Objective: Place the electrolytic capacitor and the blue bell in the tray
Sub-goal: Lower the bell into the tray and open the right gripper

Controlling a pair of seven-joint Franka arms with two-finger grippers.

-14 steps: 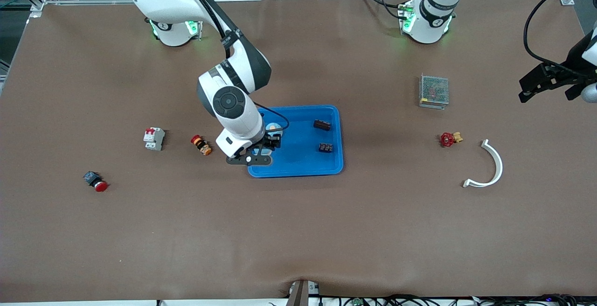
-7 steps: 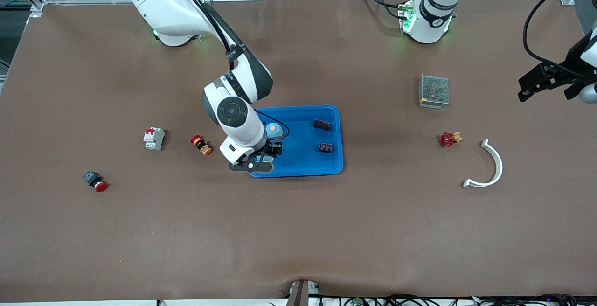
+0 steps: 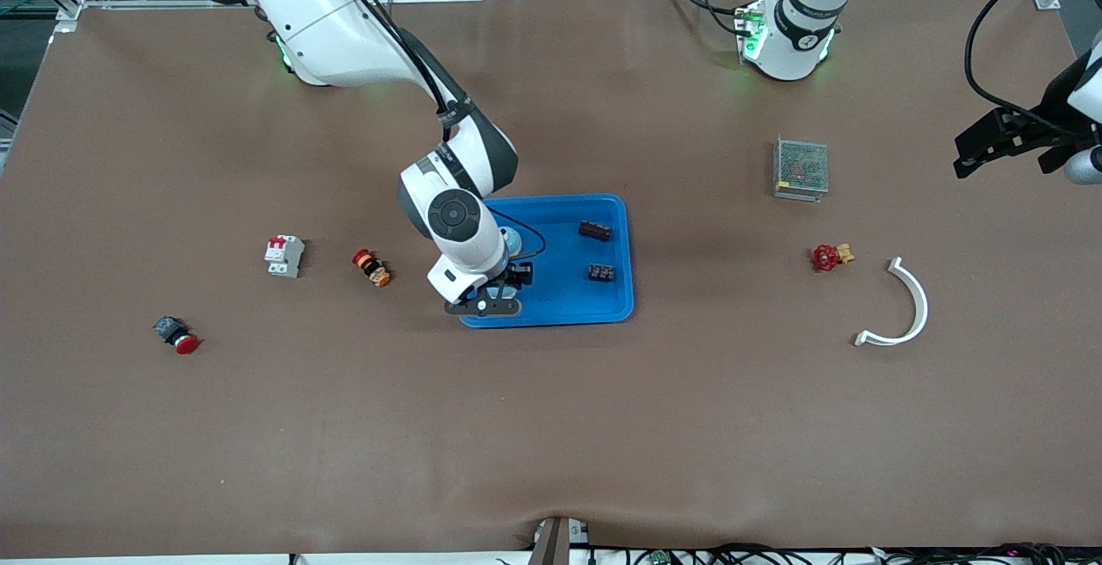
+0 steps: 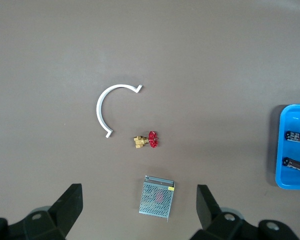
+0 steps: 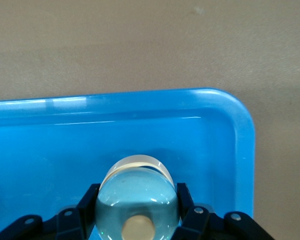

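From the front camera, my right gripper (image 3: 498,282) hangs low over the blue tray (image 3: 616,307), at its end toward the right arm's side of the table, with the blue bell (image 3: 510,240) peeking out beside my wrist. Two small dark parts already lie in the tray toward the left arm's end; the one farther from the camera, a dark cylinder (image 3: 594,230), I take for the electrolytic capacitor, and the other is a small black block (image 3: 601,272). My left gripper (image 3: 1003,145) waits up over the left arm's end of the table, near the metal-mesh box (image 3: 801,168). From my left wrist, its fingers (image 4: 70,205) stand wide apart and empty above the box, a white curved bracket (image 4: 106,107) and a red-handled valve (image 4: 146,140). From my right wrist, my fingers (image 5: 87,202) are clamped on the bell's pale blue dome, inside the tray's rim. I judge the capacitor done; the bell only needs setting down and releasing.
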